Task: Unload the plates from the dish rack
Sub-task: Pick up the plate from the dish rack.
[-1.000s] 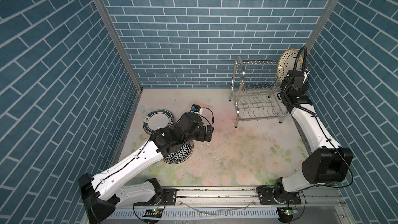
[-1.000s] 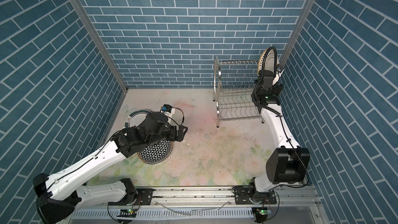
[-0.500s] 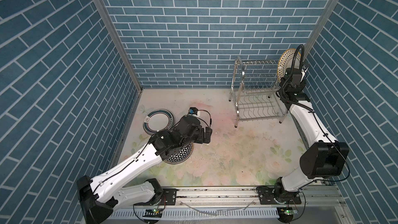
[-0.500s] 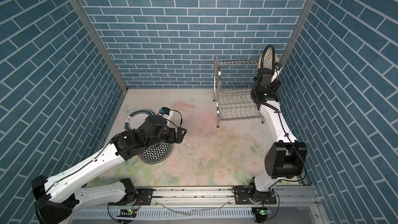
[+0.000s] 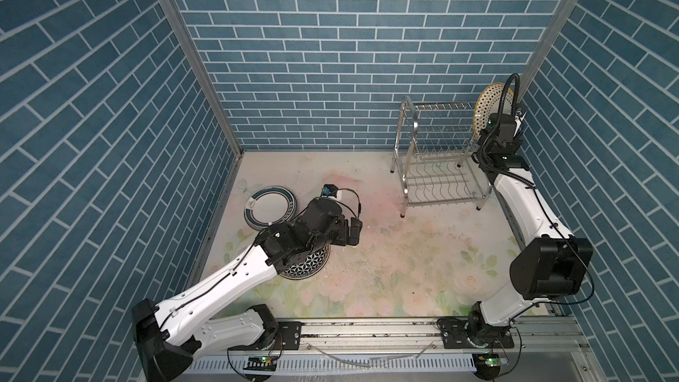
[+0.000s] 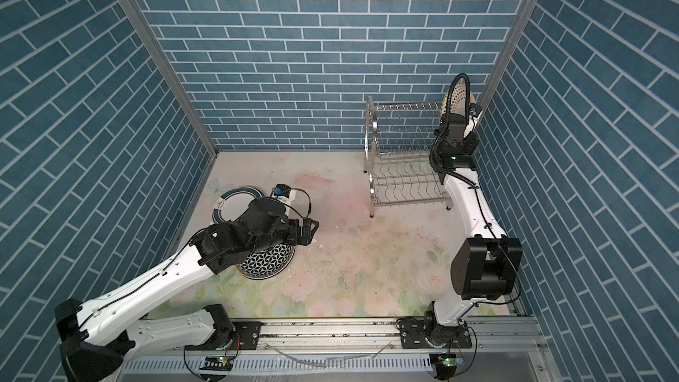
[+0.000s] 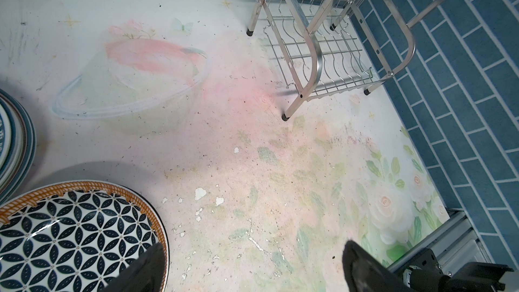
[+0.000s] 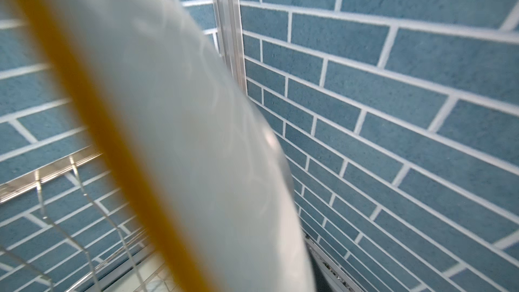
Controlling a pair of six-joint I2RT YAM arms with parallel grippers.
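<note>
Evidently only one plate stood in the shiny two-tier stainless-steel wire dish rack (image 5: 437, 105): a round white plate with a yellow-dotted rim (image 5: 487, 102), on edge at the end of the upper tier nearest the right arm, kept upright by the wire slots. The right end effector (image 5: 496, 123) sat against that plate's lower part, a sideways reach that suited a plate on edge. In the right wrist view the plate (image 8: 196, 136) filled the near field as a blur and no finger showed, so whether the end effector was apart or clamped on the rim could not be told. Well apart from the rack, flat on the floral tabletop (image 5: 404, 259), lay a round black-lattice plate with an orange woven rim (image 5: 306, 268) and, just beside it, a stack of teal-banded white plates (image 5: 270, 207), probably kept there to leave the rack's front free. The left end effector (image 7: 252, 268) hovered beside the lattice plate, fingers wide apart and empty. The unloading looked nearly finished.
</note>
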